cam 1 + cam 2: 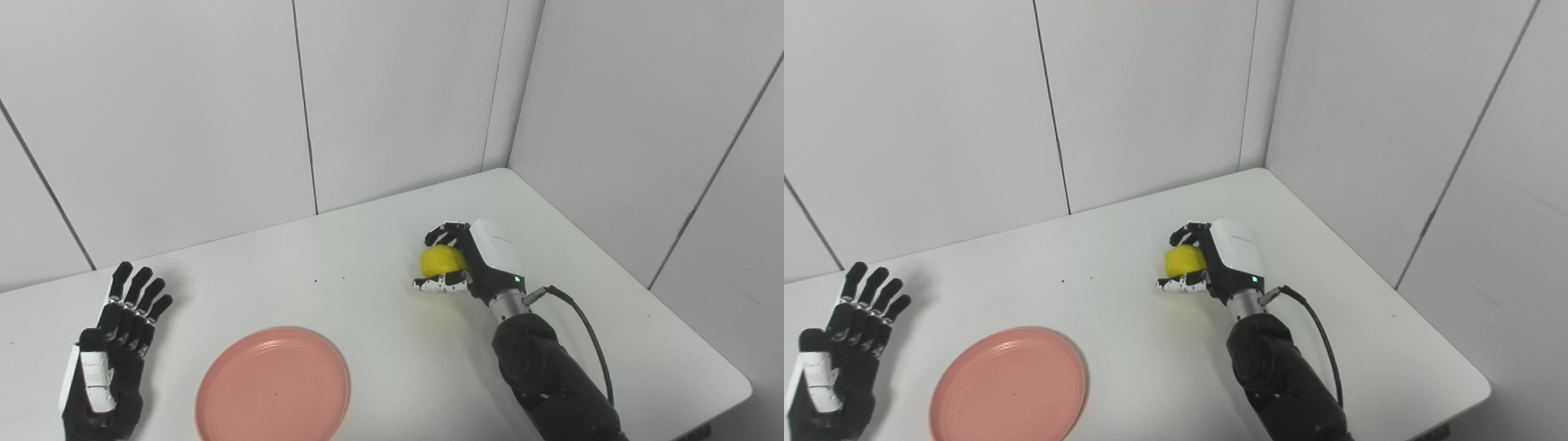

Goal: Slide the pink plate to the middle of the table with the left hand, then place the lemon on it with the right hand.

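The pink plate (273, 387) lies flat on the white table (380, 245), near the front edge and left of centre. My left hand (107, 361) is open with fingers spread, held to the left of the plate and apart from it. The yellow lemon (442, 261) is right of centre. My right hand (471, 260) is shut on the lemon, fingers curled over its top and thumb under it, a little above the table surface. The plate (1009, 387), lemon (1185, 261) and right hand (1222, 257) also show in the right eye view.
White panel walls close off the back and the right side of the table. The table's right corner (738, 386) and front edge are near my right arm. A black cable (588, 334) loops off the right wrist.
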